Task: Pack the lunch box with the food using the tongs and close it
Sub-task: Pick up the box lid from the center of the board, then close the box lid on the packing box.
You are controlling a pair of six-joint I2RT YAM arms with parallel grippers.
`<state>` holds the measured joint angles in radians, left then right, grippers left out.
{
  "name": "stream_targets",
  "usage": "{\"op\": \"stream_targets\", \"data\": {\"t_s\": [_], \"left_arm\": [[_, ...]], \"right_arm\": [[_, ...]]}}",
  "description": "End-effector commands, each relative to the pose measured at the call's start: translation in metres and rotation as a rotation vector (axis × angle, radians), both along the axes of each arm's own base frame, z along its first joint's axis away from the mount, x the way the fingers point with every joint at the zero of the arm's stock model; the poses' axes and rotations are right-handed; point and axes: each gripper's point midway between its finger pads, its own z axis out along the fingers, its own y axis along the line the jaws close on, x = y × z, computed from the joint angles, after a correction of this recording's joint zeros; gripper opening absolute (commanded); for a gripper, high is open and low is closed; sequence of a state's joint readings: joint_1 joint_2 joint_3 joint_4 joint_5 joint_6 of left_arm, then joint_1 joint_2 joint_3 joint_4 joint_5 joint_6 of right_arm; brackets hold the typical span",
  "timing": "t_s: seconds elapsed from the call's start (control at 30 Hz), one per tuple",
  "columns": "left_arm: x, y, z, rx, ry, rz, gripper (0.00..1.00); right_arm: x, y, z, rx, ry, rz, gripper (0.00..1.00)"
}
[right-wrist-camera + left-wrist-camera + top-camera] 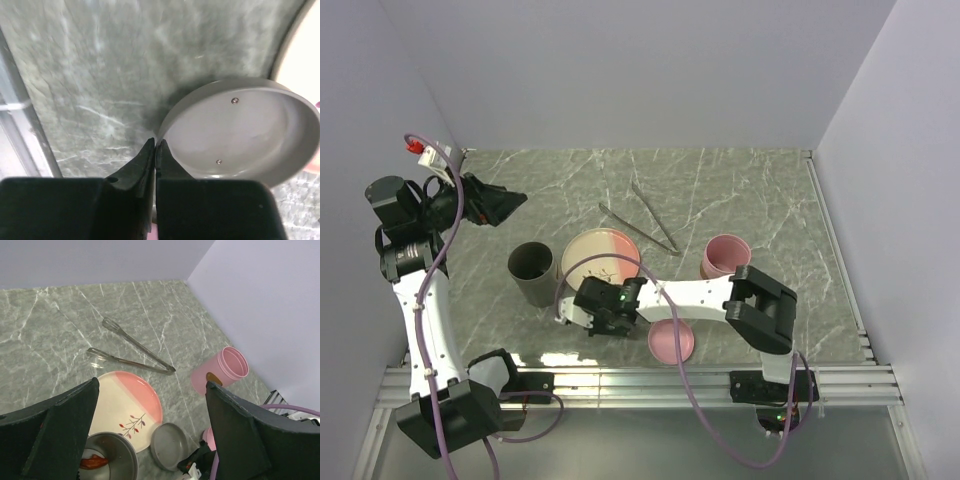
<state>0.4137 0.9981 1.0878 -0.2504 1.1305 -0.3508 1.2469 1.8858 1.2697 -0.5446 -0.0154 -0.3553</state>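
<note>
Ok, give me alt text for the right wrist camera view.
The right gripper, fingers pressed shut, sits at the near rim of a shallow grey lid lying inside-up on the green marble table. A pale plate edge shows at the right.

I can read no text, number or brand in any of my views. The plate (125,395) carries only a small twig drawing, no lettering.

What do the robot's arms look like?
The left arm and right arm are white tubes with chunky black joints. Each trails a purple cable. The jaws are black wedges. A tiny green light glows on the right arm.
</note>
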Motion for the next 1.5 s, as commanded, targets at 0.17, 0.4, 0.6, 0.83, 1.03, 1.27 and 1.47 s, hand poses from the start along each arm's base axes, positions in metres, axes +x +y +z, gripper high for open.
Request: {"op": "stream_targets", "data": {"t_s": [0.17, 0.4, 0.6, 0.83, 1.03, 1.27, 1.47], "left_arm": [[-0.003, -0.003, 0.017, -0.034, -0.048, -0.004, 0.93], [-0.009, -0.007, 0.035, -0.037, -0.098, -0.007, 0.93], [-0.027, -0.02, 0.054, -0.141, -0.211, -0.033, 0.94], [-0.051, -0.056, 0.076, -0.311, -0.323, -0.089, 0.93], [-0.061, -0.084, 0.082, -0.391, -0.361, -0.172, 0.86], [-0.048, -0.084, 0.089, -0.545, -0.281, -0.135, 0.74], [-0.032, -0.081, 0.096, -0.593, -0.265, -0.085, 0.64]], "right_arm": [[0.029, 0.04, 0.091, 0.248, 0.067, -0.088, 0.0], [0.064, 0.043, 0.232, 0.603, 0.3, -0.141, 0.0], [0.098, 0.007, 0.353, 0.947, 0.361, -0.135, 0.0], [0.106, -0.024, 0.437, 1.225, 0.569, -0.121, 0.0], [0.09, -0.032, 0.468, 1.369, 0.82, -0.038, 0.0], [0.098, -0.032, 0.48, 1.458, 0.837, -0.116, 0.0], [0.1, -0.02, 0.471, 1.465, 0.882, -0.167, 0.0]]}}
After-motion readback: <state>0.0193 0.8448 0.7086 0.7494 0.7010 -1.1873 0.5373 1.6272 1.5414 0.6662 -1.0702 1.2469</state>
